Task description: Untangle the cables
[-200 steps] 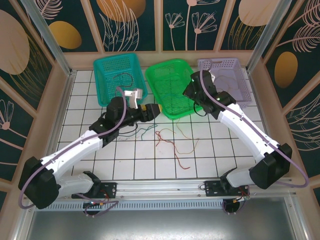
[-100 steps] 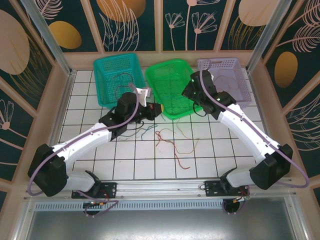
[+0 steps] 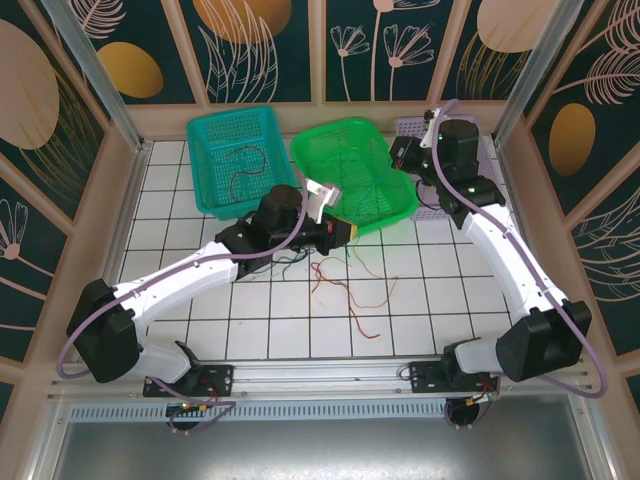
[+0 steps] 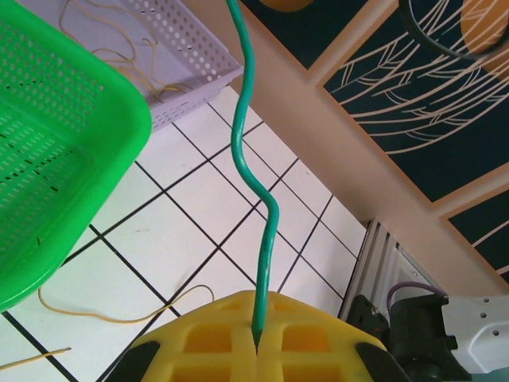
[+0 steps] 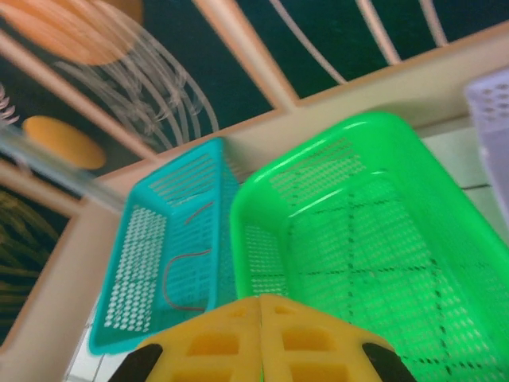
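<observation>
Change noted at the left gripper (image 3: 346,232): its jaws, open a second ago beside the teal basket (image 3: 212,130), are now fully closed on the green cable (image 4: 234,139), and the arm has swung rightward to the near edge of the green basket (image 3: 340,126). In the wrist view the cable leaves the seam between the yellow fingers (image 4: 199,342) and runs straight ahead and up out of frame, so it is pinched and appears lifted clear of the floor. The remaining cables (image 3: 345,285), red and tan-yellow, lie loose on the tiles just behind and below the tool, and one tan strand (image 4: 119,315) sits close under its left side. The right gripper (image 3: 403,152) has withdrawn from the green basket's side and risen toward the purple basket (image 3: 470,124); its jaws are closed on the same green cable, and the green basket lies ahead and beneath it. Assessment: one strand is secured for separation, but whether it is free of the pile cannot be determined.
</observation>
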Robot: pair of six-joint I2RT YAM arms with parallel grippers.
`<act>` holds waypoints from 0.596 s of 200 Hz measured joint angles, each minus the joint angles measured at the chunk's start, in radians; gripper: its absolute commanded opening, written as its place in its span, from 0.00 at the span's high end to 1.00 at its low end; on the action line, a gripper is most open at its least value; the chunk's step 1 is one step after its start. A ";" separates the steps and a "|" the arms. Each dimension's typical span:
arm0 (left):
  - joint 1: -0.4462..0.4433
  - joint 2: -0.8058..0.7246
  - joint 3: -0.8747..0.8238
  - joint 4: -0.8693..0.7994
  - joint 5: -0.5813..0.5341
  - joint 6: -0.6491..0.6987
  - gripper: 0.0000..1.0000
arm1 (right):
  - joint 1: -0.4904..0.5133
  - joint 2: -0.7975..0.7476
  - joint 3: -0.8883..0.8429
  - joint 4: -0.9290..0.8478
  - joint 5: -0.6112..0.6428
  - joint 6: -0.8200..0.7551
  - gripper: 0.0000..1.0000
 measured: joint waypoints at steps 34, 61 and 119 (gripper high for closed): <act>-0.020 0.005 0.005 0.007 -0.018 0.027 1.00 | -0.100 0.042 0.000 0.038 -0.238 -0.041 1.00; -0.037 0.022 0.006 0.007 -0.023 0.046 1.00 | -0.142 0.066 0.010 0.036 -0.347 -0.043 1.00; -0.042 0.033 -0.005 0.057 -0.034 0.059 1.00 | -0.191 0.127 0.125 -0.011 -0.495 -0.014 1.00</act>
